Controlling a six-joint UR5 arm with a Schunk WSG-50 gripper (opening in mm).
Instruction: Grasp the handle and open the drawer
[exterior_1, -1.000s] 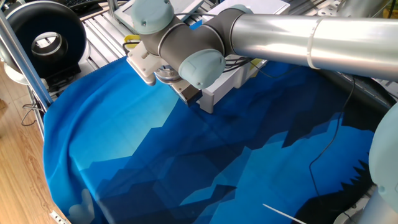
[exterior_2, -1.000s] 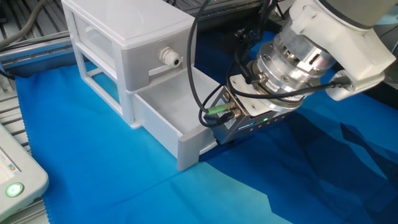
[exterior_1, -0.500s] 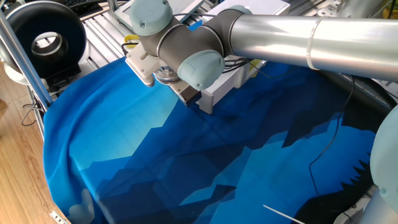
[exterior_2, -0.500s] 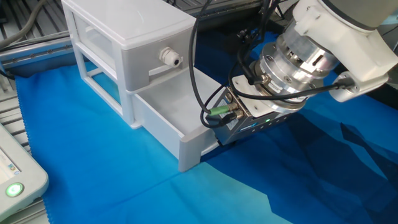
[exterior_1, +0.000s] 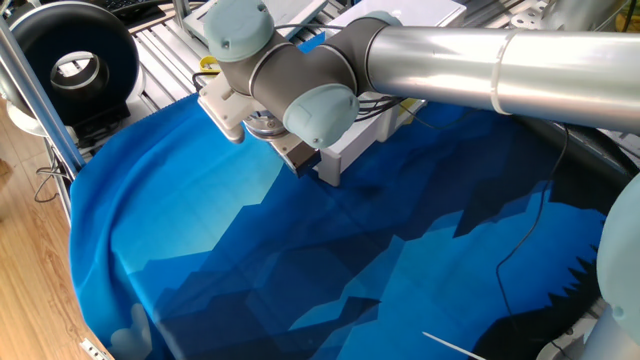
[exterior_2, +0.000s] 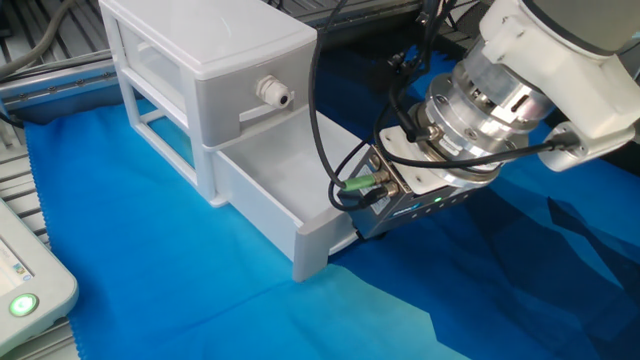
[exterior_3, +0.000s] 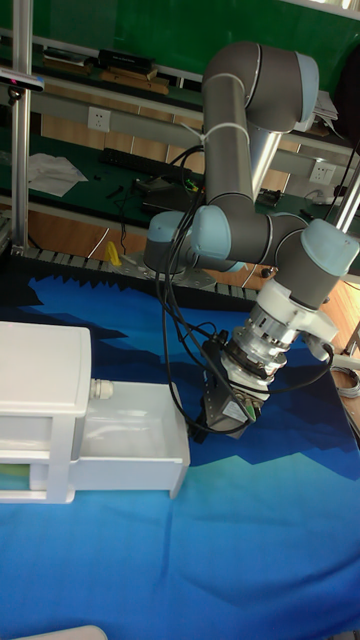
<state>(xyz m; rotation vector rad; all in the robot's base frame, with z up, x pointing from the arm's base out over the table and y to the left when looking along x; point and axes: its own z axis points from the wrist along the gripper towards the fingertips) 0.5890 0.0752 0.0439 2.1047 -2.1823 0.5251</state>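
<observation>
- White plastic drawer unit (exterior_2: 210, 75) sits on blue patterned cloth (exterior_2: 200, 310); 2 tiers, upper one shut w/ a pale round knob (exterior_2: 275, 93) on its front.
- Lower drawer (exterior_2: 290, 205) is pulled well out, tray interior bare & visible in the other fixed view and tall fixed view (exterior_3: 130, 445).
- Gripper (exterior_2: 385, 205) is low, right at the drawer's front face, wrist tilted down toward it; dark body w/ a green connector (exterior_2: 358, 184) and cable looping up over it.
- Handle: black knob not visible in any view, hidden behind gripper body / drawer front, so can't point at it.
- Fingertips hidden too; can't tell if they're spread or pinched on the knob.
- In one fixed view the arm's silver tube (exterior_1: 480, 60) crosses the top, grey-blue wrist joints cover most of the drawer; only a white corner (exterior_1: 335, 160) shows.
- Left edge of the other fixed view: white panel w/ a lit green button (exterior_2: 20, 305), well apart from the drawer.
- Tall fixed view: UR5 arm (exterior_3: 250, 110) arcs down from behind the table; a keyboard (exterior_3: 135, 160) lies on the bench at back.
</observation>
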